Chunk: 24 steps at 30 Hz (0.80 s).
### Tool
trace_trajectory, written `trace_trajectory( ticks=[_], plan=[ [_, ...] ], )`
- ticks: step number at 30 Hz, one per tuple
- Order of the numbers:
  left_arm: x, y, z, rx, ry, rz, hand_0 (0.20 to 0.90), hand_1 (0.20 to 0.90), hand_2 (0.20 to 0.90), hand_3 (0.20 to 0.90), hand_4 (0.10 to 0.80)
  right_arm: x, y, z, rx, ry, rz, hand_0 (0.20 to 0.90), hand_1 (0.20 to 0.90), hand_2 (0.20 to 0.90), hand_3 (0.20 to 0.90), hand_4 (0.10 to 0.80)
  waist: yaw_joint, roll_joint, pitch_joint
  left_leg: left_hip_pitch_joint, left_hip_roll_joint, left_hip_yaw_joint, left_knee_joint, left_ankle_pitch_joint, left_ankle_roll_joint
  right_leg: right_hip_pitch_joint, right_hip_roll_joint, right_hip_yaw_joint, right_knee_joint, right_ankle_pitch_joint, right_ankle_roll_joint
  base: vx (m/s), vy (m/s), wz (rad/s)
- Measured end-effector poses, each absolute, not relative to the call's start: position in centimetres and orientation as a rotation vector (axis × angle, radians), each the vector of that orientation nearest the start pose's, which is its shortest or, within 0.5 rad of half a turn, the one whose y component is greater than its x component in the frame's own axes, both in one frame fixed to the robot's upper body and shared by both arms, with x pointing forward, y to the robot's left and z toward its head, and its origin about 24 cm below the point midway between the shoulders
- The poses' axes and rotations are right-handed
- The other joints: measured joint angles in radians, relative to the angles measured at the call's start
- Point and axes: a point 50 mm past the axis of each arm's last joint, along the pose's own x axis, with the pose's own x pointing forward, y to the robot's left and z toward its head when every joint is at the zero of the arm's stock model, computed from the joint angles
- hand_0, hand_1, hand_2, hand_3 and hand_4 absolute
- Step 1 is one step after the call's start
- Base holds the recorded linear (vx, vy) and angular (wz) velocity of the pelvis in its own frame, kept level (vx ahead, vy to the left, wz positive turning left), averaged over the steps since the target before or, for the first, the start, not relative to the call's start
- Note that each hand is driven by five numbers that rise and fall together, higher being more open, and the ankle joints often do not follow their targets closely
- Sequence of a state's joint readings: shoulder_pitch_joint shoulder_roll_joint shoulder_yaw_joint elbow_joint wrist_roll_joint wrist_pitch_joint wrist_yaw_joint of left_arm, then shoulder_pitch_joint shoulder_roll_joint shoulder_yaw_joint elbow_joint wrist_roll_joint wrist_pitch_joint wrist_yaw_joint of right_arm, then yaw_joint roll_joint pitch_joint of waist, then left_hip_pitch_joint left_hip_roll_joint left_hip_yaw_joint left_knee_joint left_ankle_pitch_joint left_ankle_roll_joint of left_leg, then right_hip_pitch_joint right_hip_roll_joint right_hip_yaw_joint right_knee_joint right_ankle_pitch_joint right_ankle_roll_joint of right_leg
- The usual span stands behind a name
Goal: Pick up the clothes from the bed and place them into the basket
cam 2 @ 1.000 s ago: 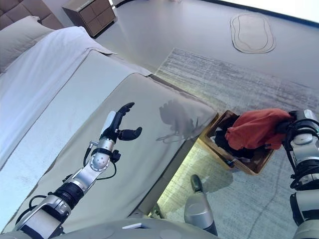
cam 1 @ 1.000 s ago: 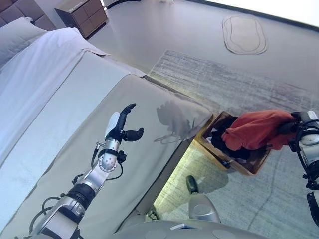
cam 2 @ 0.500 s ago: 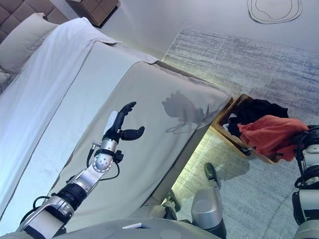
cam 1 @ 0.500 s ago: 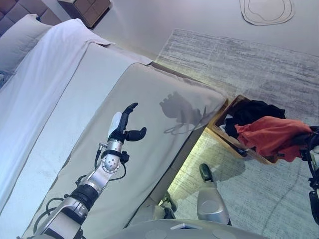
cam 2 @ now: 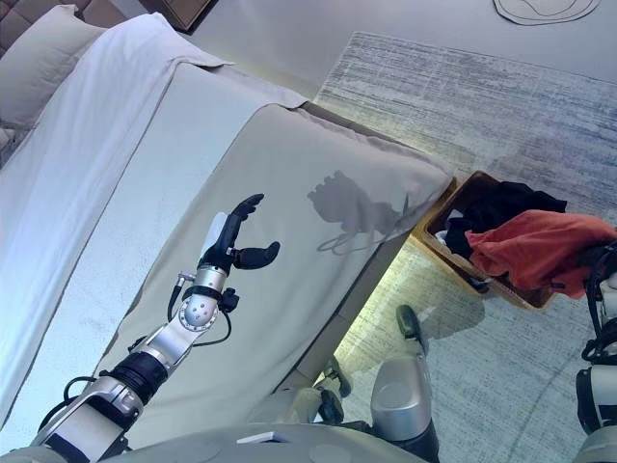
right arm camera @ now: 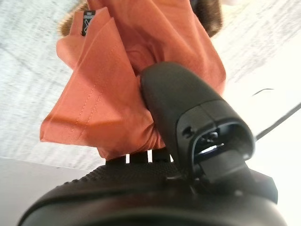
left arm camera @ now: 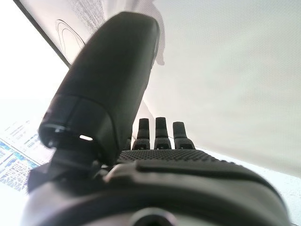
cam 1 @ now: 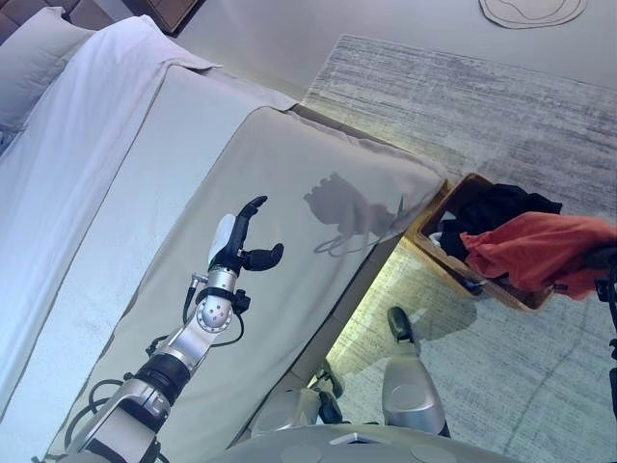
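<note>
An orange-red garment [cam 1: 540, 251] hangs from my right hand [right arm camera: 188, 108] over the wooden basket [cam 1: 453, 207], which stands on the rug by the foot of the bed. In the right wrist view my thumb presses into the orange cloth [right arm camera: 117, 80] and the fingers curl round it. Dark clothes [cam 1: 496, 207] lie inside the basket. My left hand [cam 1: 236, 246] is open and empty, raised above the beige bed cover [cam 1: 289, 183], with straight fingers [left arm camera: 160, 129] and the thumb standing out.
The bed has a white sheet [cam 1: 87, 125] and a pillow [cam 1: 34, 53] at the far left. A grey rug [cam 1: 463, 106] covers the floor beside it. A dark nightstand [cam 2: 183, 10] stands at the top, and a pale floor mat [cam 1: 530, 10] lies at the upper right.
The camera has shifted, so the bed and basket sit differently in view. The orange garment stays in my right hand over the basket. My left hand keeps its pose.
</note>
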<state>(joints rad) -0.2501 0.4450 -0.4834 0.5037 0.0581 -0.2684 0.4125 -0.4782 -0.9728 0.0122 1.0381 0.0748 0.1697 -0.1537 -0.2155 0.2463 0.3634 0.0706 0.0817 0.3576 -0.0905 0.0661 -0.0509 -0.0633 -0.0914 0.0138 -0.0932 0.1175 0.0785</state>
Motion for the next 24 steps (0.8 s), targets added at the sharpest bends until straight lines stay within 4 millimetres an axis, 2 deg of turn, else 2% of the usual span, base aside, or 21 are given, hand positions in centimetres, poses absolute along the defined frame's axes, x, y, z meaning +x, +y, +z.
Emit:
trace_trajectory(
  ticks=[6,11,24],
  plan=[
    [27.8,17.3,0.7,0.594,-0.043,-0.041,0.900,0.900,0.900,0.900,0.800,25.5,-44.8,12.1,-0.771,0.491,-0.767,0.900,0.900,0.900,0.900,0.800,0.003,-0.001,0.001,-0.005,0.000,-0.004,0.000,0.000,0.000,-0.002,0.000,0.000,0.000,0.000,0.000,0.000,0.000,0.00],
    [27.8,17.4,0.7,0.594,-0.044,-0.040,0.900,0.900,0.900,0.900,0.800,25.3,-45.2,13.1,-0.795,0.477,-0.782,0.900,0.900,0.900,0.900,0.800,0.018,-0.004,0.003,-0.004,0.000,-0.004,0.000,0.000,0.000,-0.002,0.000,0.000,0.000,0.000,0.000,0.013,0.000,0.00],
    [27.9,17.7,0.8,0.590,-0.042,-0.029,0.900,0.900,0.900,0.900,0.800,25.0,-45.5,12.8,-0.801,0.517,-0.766,0.900,0.900,0.900,0.900,0.800,0.027,-0.041,0.020,0.024,0.003,-0.018,0.000,0.000,0.000,0.036,0.001,-0.021,0.001,0.000,0.000,0.019,0.003,0.03]
  ],
)
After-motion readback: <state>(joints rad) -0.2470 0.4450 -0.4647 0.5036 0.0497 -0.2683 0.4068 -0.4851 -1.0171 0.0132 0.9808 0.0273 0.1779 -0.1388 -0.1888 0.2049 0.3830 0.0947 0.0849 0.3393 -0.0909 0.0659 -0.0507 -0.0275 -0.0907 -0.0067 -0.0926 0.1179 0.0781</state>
